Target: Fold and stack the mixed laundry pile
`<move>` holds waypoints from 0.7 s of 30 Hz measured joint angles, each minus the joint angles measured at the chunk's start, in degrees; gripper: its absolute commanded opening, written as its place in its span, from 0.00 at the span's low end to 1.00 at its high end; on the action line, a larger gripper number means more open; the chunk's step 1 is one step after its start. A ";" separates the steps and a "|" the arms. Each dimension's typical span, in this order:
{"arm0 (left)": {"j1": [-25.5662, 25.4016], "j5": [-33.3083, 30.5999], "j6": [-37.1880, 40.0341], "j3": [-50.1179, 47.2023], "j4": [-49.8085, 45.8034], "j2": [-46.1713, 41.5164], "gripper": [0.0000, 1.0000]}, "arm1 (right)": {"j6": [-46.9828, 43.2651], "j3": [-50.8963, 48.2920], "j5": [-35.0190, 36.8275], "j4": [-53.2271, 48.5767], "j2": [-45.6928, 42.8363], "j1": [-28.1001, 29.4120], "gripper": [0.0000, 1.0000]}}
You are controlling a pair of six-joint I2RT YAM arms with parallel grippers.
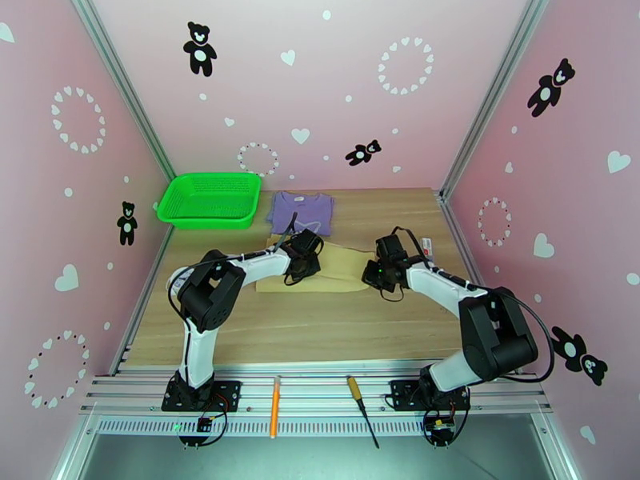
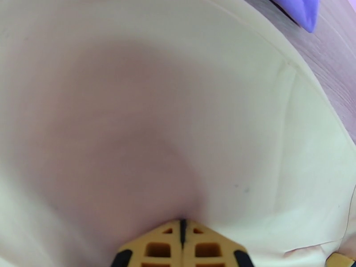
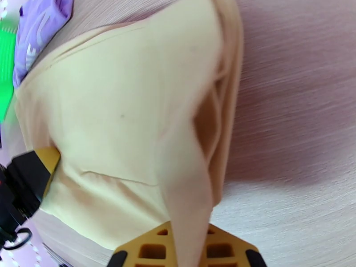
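On the wooden table point(image 1: 320, 330), the left claw point(image 2: 182, 225) and the right claw point(image 3: 187, 232) each pinch the tan shirt point(image 1: 346, 266), near the purple shirt point(image 1: 300, 211)

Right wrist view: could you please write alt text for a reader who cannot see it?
The right gripper is shut on a fold of the tan-beige garment, which spreads over the wooden table. The lavender shirt and green basket sit at the upper left.

Left tool point(image 2: 182, 224) and right tool point(image 3: 189, 230) each clamp the tan garment point(image 1: 346, 266).
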 measured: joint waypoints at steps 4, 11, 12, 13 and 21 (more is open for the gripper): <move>0.02 -0.04 0.00 0.00 0.00 0.00 0.00 | -2.23 3.17 1.14 -1.70 0.00 3.10 0.00; 0.17 -0.02 0.00 -0.37 0.76 -0.04 0.00 | -4.76 13.16 3.26 -3.17 0.48 11.04 0.00; 0.17 -0.02 0.00 -0.39 0.92 -0.04 0.00 | -4.96 14.27 3.41 -3.17 0.81 11.85 0.00; 0.17 -0.02 -0.02 -0.48 1.14 -0.04 0.00 | -4.98 14.95 3.45 -3.21 1.14 12.33 0.00; 0.17 -0.04 0.68 -0.59 1.01 -0.48 0.00 | -6.91 16.37 7.80 -8.41 2.43 12.87 0.00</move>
